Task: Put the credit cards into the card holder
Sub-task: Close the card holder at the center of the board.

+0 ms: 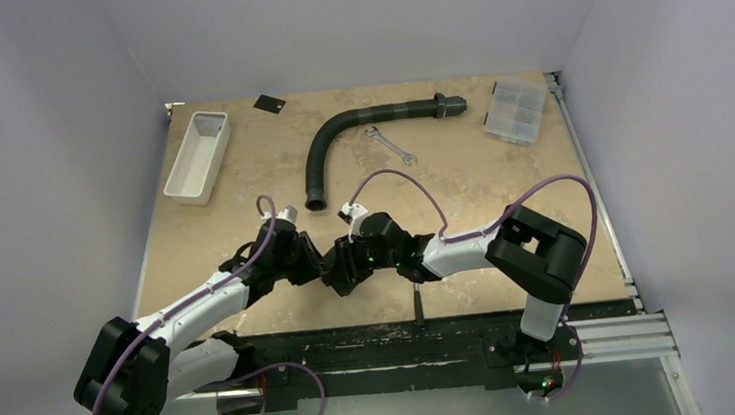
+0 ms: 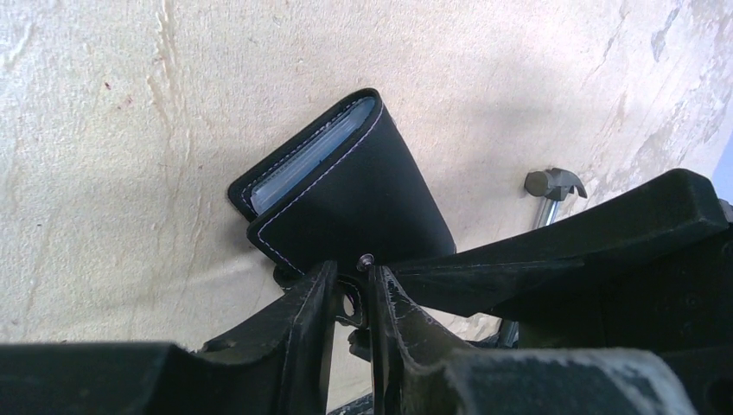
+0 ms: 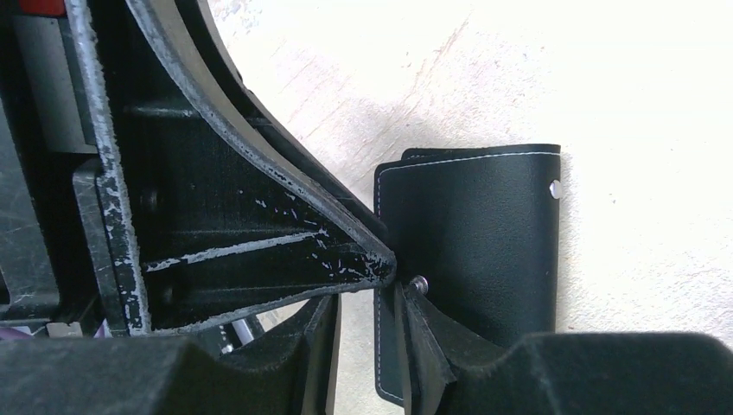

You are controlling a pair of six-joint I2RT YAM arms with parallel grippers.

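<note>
Near the middle of the surface's (image 1: 461, 174) near edge, both arms meet over the card holder (image 2: 354, 194). It lies folded almost shut, its grey pockets showing only along one edge. The left claw (image 2: 354, 275) is part open, with the holder's snap strap between its fingers. The right claw (image 3: 367, 303) is narrowly parted with a cover edge between its fingers; whether it grips cannot be told. One credit card (image 1: 267, 103) lies at the far edge, left of centre, well apart. By my reading the holder is not yet opened and no card is visibly inside, so fetching and inserting remain.
</note>
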